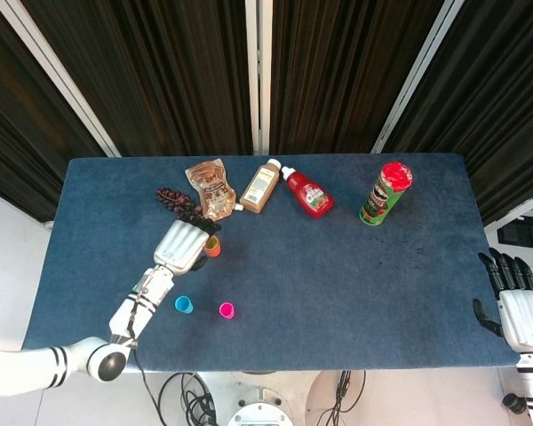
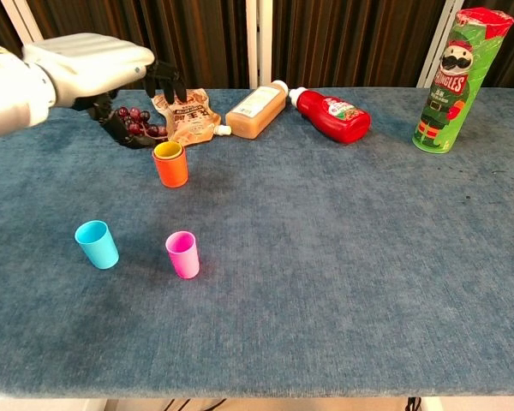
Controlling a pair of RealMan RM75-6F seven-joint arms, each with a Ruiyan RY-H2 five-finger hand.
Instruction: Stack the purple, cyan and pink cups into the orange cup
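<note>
- Table (image 2: 343, 282) – blue cloth top; near edge runs along the bottom of chest view, far edge against dark curtains.
- Open room: whole middle and right-front of the cloth is bare, from the cups across to the right edge.
- Orange cup (image 2: 170, 166) stands upright left of centre, w/ a yellow cup (image 2: 167, 151) seated inside it, only its rim showing. A purple edge can't be made out for sure.
- Cyan cup (image 2: 97, 244) and pink cup (image 2: 182, 254) upright, nearer the front edge, apart from each other and well apart from the orange cup; both loose.
- Left hand (image 2: 98, 64) hovers above and behind the orange cup, fingers spread and curled down, holding nothing – not touching the cups.
- Right hand (image 1: 513, 306) is off the table's right edge in head view, fingers straight and apart, nothing in it.
- Back row, near the far edge: grapes (image 2: 137, 122) just behind the left hand, pouch (image 2: 188, 116), tan bottle (image 2: 255, 111) lying down, ketchup bottle (image 2: 330, 114) lying down, cap toward the tan bottle's cap.
- Chips can (image 2: 451, 79) upright at far right – green, red lid, reads "PRINGLES" w/ the moustache face.
- Pouch and bottle label print too small to read.
</note>
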